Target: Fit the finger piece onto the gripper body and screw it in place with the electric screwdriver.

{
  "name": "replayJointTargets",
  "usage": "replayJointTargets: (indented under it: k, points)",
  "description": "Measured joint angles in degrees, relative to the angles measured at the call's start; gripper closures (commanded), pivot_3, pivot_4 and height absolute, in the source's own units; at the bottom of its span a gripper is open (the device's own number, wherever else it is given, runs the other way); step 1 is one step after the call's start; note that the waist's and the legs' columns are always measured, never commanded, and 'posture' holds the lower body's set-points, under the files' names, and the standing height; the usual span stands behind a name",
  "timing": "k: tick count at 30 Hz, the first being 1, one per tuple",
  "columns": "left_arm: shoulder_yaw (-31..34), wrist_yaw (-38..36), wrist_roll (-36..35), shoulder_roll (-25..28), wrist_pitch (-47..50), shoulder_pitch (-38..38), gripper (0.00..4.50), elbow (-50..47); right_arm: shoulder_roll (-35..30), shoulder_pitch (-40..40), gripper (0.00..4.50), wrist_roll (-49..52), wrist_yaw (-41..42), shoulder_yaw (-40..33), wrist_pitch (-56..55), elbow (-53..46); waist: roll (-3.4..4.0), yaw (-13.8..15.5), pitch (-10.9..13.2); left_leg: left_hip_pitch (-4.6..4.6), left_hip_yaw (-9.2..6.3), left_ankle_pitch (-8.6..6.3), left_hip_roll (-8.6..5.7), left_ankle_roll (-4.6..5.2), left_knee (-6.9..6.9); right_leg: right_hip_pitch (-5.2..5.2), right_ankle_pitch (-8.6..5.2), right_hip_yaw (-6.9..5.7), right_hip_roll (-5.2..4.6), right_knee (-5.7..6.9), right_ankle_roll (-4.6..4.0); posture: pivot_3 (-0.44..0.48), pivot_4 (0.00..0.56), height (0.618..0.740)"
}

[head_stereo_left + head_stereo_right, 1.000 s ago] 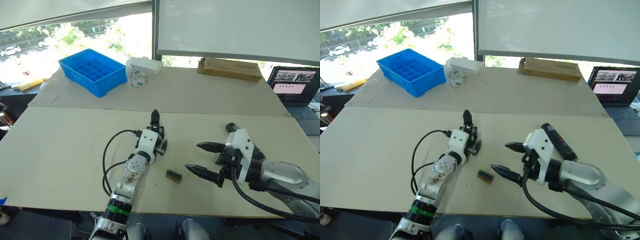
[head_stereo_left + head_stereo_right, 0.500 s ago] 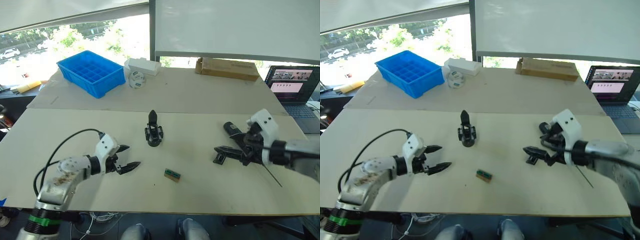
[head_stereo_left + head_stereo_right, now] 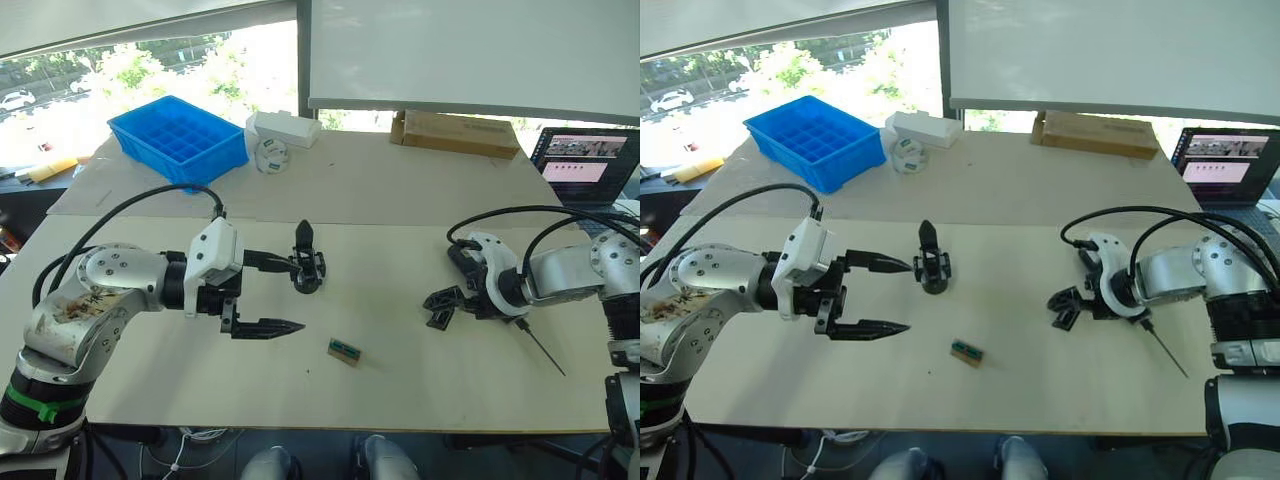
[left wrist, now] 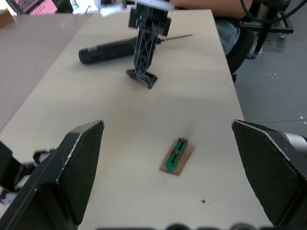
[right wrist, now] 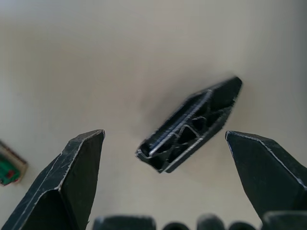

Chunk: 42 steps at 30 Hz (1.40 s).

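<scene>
- On the tabletop [image 3: 120, 350], the right gripper [image 5: 163, 182], jaws spread, is hovering over the finger piece [image 5: 189, 125], apparently preparing to pick it up.
- Next: closing squarely on it.
- Left gripper [image 3: 268, 294] is moving, jaws spread, beside the gripper body [image 3: 307, 262].

From my remote seat, my left arm is a chunky silver-grey tube with scuffed, brownish stains on the shell and a green band near its base. A white boxy housing sits at the wrist of my left gripper [image 3: 263, 294], and two long black pointed fingers [image 3: 268, 327] stick out of it. A black cable loops from the arm up to that housing. My right gripper [image 3: 452, 298] has the same white housing on a smooth silver arm, with a couple of black cables arching over it.
</scene>
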Motion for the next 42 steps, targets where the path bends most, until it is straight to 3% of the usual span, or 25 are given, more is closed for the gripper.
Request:
replayJointTargets:
  k: [3,6,10,12,14,15,18,21,22,24,28,35,38,41,42]
  points:
    - [0.0,1.3,-1.6,-0.6,1.0,-1.7,0.02,-1.5,1.8,-0.2,0.0,4.1,-6.1,0.5,-0.2,2.9,0.0,-0.3,0.0,-0.01,0.0,0.01,0.02,0.0,0.0,0.0,0.0,0.01,0.02,0.01,0.0,0.0,0.15,0.738]
    - [0.0,2.5,-2.5,-1.0,1.5,-2.5,0.0,-1.9,2.1,0.0,0.83,8.2,-11.5,0.9,-1.5,4.0,0.0,-0.4,0.0,0.03,-0.01,0.01,0.03,0.0,0.01,0.03,0.0,0.02,0.05,0.01,0.0,0.0,0.15,0.738]
    - [-0.1,2.9,-2.5,-1.0,1.4,-3.0,0.0,-1.9,2.1,1.1,2.27,10.8,-15.0,1.6,-3.5,2.7,0.0,-0.4,0.0,0.04,0.01,0.01,0.05,0.0,0.01,0.03,0.0,0.07,0.1,0.01,0.01,0.0,0.15,0.738]
    - [-0.4,2.9,-2.5,-1.0,1.2,-3.0,0.0,-1.9,2.1,1.3,3.02,10.4,-13.5,2.1,-3.1,1.6,0.0,-0.4,0.0,0.05,0.02,0.01,0.07,-0.01,0.01,0.02,0.0,0.11,0.13,0.01,0.0,0.0,0.15,0.738]
    - [-0.6,2.8,-2.4,-1.0,1.2,-3.3,0.0,-1.7,0.8,1.4,3.4,7.8,-7.6,3.3,-1.7,-1.7,0.02,-0.4,0.0,0.03,0.03,0.01,0.08,-0.01,0.01,-0.02,0.0,0.16,0.14,0.02,0.01,0.0,0.15,0.738]
    - [-0.6,2.9,-2.4,-1.0,1.2,-3.6,0.0,-1.6,-0.4,1.4,3.39,6.4,-4.2,4.0,-0.9,-3.7,0.05,-0.4,0.0,0.01,0.03,0.01,0.08,-0.01,0.0,-0.07,0.0,0.18,0.14,0.02,0.01,0.0,0.15,0.738]
    - [-0.7,4.9,-2.1,-2.6,1.2,-5.2,0.0,0.0,-9.1,1.1,3.39,-7.5,19.0,9.8,-3.3,-17.5,0.21,0.1,0.0,-0.11,-0.02,0.01,0.08,0.0,0.05,-0.16,-0.01,0.32,0.13,-0.03,0.04,0.0,0.15,0.738]
    - [-0.2,11.0,-2.3,-6.6,3.8,-6.3,0.0,3.6,-19.1,1.1,3.39,-29.0,50.4,18.2,-22.5,-29.7,0.21,0.4,0.0,-0.17,-0.04,0.0,0.08,0.0,0.07,-0.23,-0.09,0.46,0.16,-0.11,0.32,0.0,0.15,0.738]
    - [0.2,13.8,-2.9,-8.6,5.5,-6.5,0.0,4.9,-20.0,1.1,3.39,-35.0,57.9,18.9,-29.1,-31.1,0.2,0.4,0.0,-0.17,-0.04,0.0,0.08,0.0,0.07,-0.23,-0.13,0.46,0.17,-0.11,0.42,0.0,0.15,0.738]
    - [1.1,20.1,-4.9,-13.6,9.4,-8.1,0.0,6.7,-18.3,1.4,3.39,-41.4,64.1,18.0,-37.2,-31.4,0.13,0.3,0.0,-0.18,-0.01,0.01,0.1,0.0,0.15,-0.22,0.05,0.46,0.15,-0.06,0.2,0.0,0.15,0.738]
    - [2.8,31.3,-8.8,-21.4,16.7,-10.3,0.0,8.5,-12.2,5.3,3.39,-49.9,64.9,13.2,-47.0,-34.2,0.12,0.5,0.0,-0.18,-0.02,0.02,0.11,-0.01,0.14,-0.24,0.1,0.41,0.14,0.03,0.12,0.0,0.15,0.738]
    - [5.9,44.3,-12.8,-31.5,21.8,-11.0,0.0,10.7,2.0,8.2,3.39,-57.2,55.2,6.1,-50.6,-43.2,0.12,0.9,0.0,-0.2,0.0,0.02,0.09,-0.02,0.17,-0.25,0.12,0.23,0.19,0.34,0.08,0.0,0.15,0.738]
    - [10.1,48.9,-18.6,-36.1,23.4,-12.0,0.91,12.4,5.7,9.3,3.39,-59.4,52.6,5.6,-50.6,-47.2,0.11,1.0,0.0,-0.21,-0.04,0.02,0.08,-0.02,0.19,-0.24,0.12,0.23,0.18,0.34,0.08,0.0,0.15,0.738]
    - [11.8,50.9,-22.1,-36.9,24.0,-12.2,2.3,12.7,7.8,10.5,3.39,-60.8,51.6,5.6,-50.5,-48.9,0.11,0.9,0.0,-0.19,0.01,0.02,0.04,-0.01,0.19,-0.24,0.12,0.23,0.19,0.37,0.08,0.0,0.15,0.738]
    - [12.0,52.0,-23.0,-36.9,24.2,-12.2,2.34,12.9,8.3,10.8,3.39,-61.6,51.4,5.4,-50.5,-49.5,0.11,0.8,0.0,-0.18,0.01,0.02,0.04,-0.01,0.19,-0.24,0.12,0.24,0.2,0.38,0.08,0.0,0.15,0.738]
